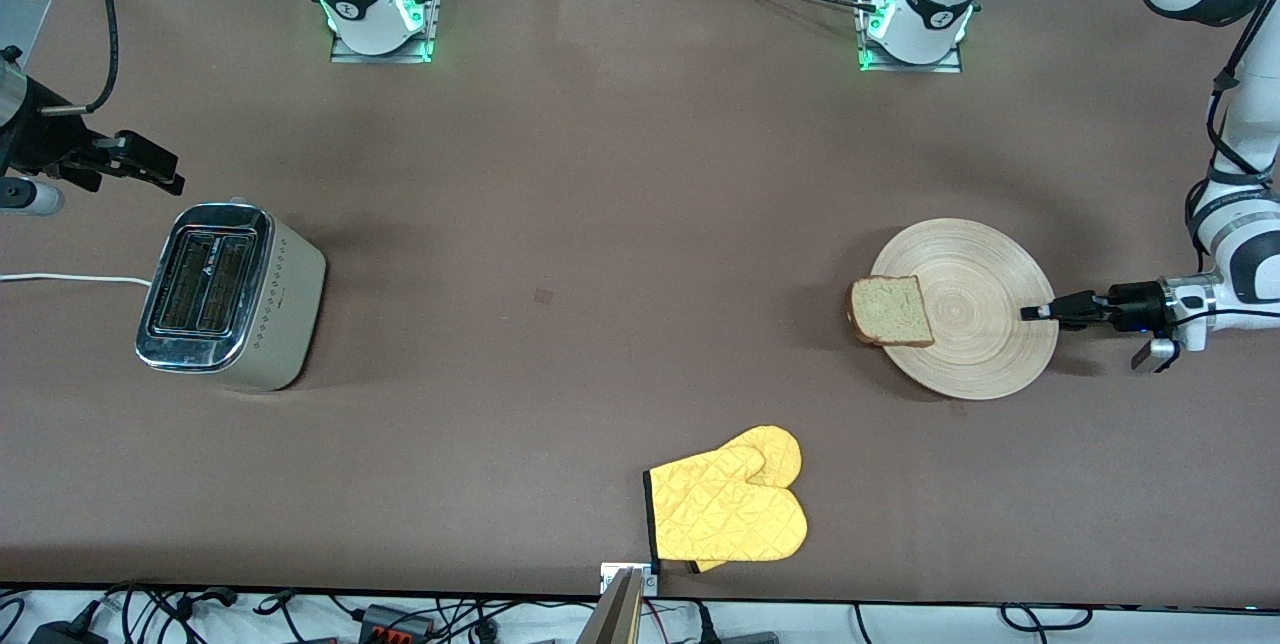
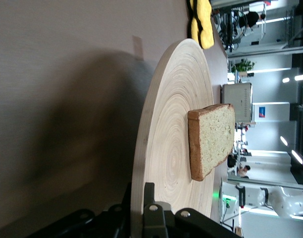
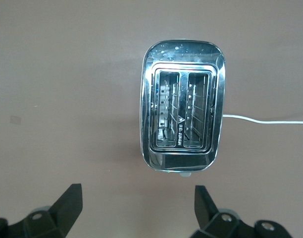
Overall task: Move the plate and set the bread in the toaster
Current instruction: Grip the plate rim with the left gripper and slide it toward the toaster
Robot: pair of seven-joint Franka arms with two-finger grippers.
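Clamped on the rim of the plate (image 1: 985,324), the left gripper (image 1: 1033,312) has its fingers closed flat on the wooden edge that faces the left arm's end of the table, reaching in low and nearly level with the tabletop; its forearm folds down from an elbow high above that end. The right gripper (image 1: 150,169) hangs wide open and empty over the table just beside the toaster (image 1: 232,296), waiting.

Taken by size, the brown table (image 1: 560,174) carries everything. The plate lies toward the left arm's end, about midway between the edge by the robot bases and the edge by the front camera. The toaster stands at the right arm's end with both slots empty and its white cord (image 1: 70,278) running off toward that end's edge. A yellow oven mitt (image 1: 730,509) lies at the edge nearest the front camera. The bread (image 1: 890,311) rests flat on the plate, on the rim toward the toaster and overhanging it slightly.

The step in hand looks like moving the plate. Because the slice sits loose at the edge away from the grip, the plate should stay level, travel slowly, and stop gently so the bread does not slide off.
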